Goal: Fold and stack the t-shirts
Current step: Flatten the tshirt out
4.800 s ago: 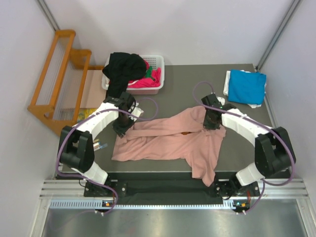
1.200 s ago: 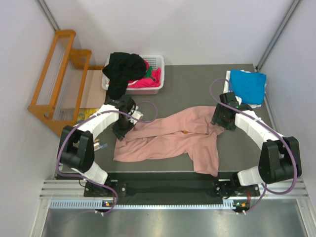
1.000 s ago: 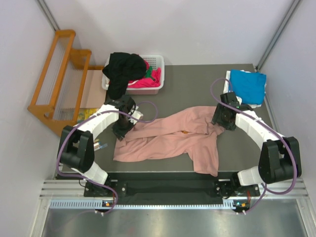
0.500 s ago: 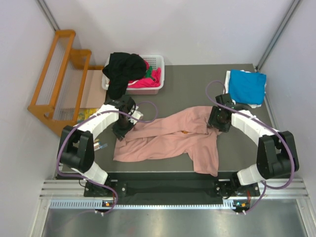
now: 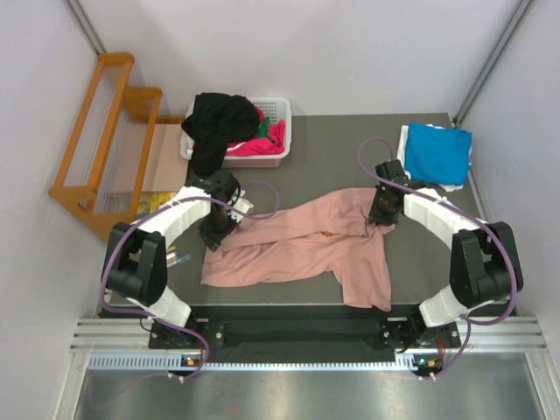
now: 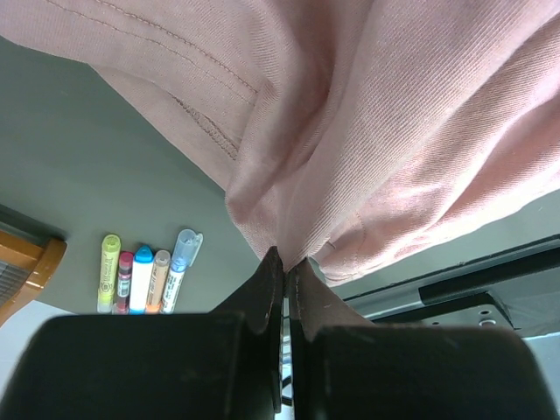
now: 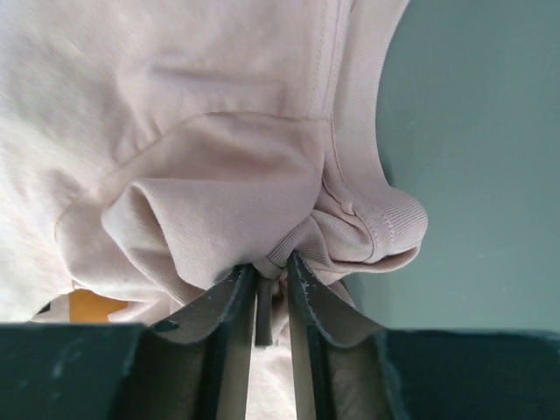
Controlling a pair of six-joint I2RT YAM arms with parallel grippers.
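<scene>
Right now the job looks to be at the spreading-out stage, before any fold is made. On the dark table (image 5: 332,144) the pink shirt (image 5: 297,249) lies rumpled across the middle, twisted along its length, with one part trailing toward the near edge. At the far left a white basket (image 5: 278,109) holds a black shirt (image 5: 219,118) draped over its rim, with magenta and green cloth beside it. A blue shirt (image 5: 437,153) sits folded at the far right corner, well apart from the pink one.

Only the left arm has hold of the pink shirt. The left gripper (image 6: 285,262) is pinched tight on a fold at the shirt's left end; the right gripper (image 7: 267,267) is still partly open around a bunch of cloth at its right end, just beside a ribbed hem. A small orange print (image 5: 327,234) shows near the middle, so the front probably faces up.

The next move likely calls for drawing the two ends apart until the twist comes out, then laying the shirt flat. Some markers (image 6: 144,276) lie near the left end, just off the cloth.
</scene>
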